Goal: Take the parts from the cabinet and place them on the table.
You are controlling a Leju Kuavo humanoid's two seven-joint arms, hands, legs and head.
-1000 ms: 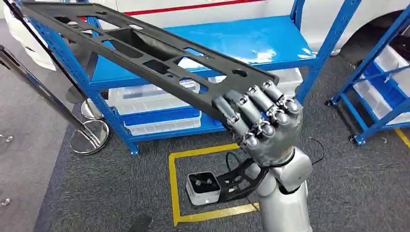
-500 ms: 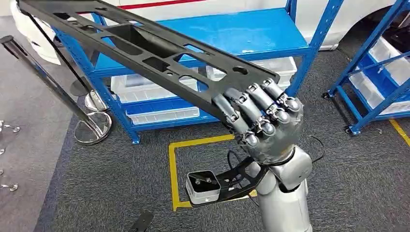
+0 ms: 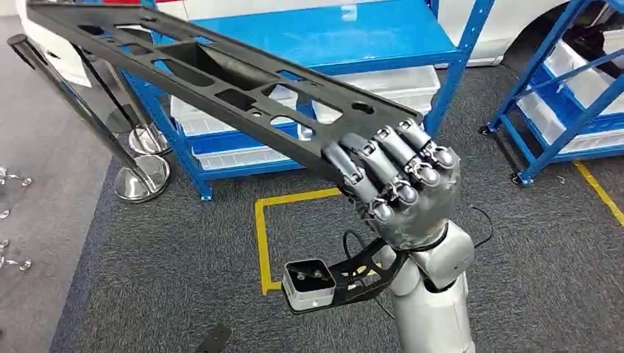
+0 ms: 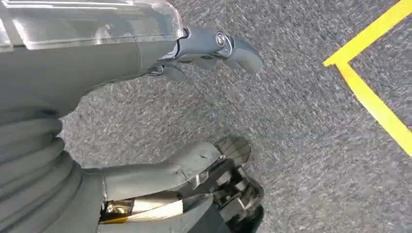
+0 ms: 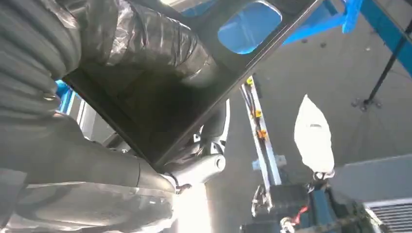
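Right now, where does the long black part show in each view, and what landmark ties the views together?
Head view: the black part runs from the upper left down to the right hand, which grips its near end.
Right wrist view: its dark underside is close above the camera.
Left wrist view: not in it.
Shared landmark: the blue shelf behind the part.

grey carpet, yellow floor tape, chrome stanchion bases, clear bins

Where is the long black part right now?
In the head view, the long black part is held at one end by the right hand, stretching up-left in front of the blue shelving rack.
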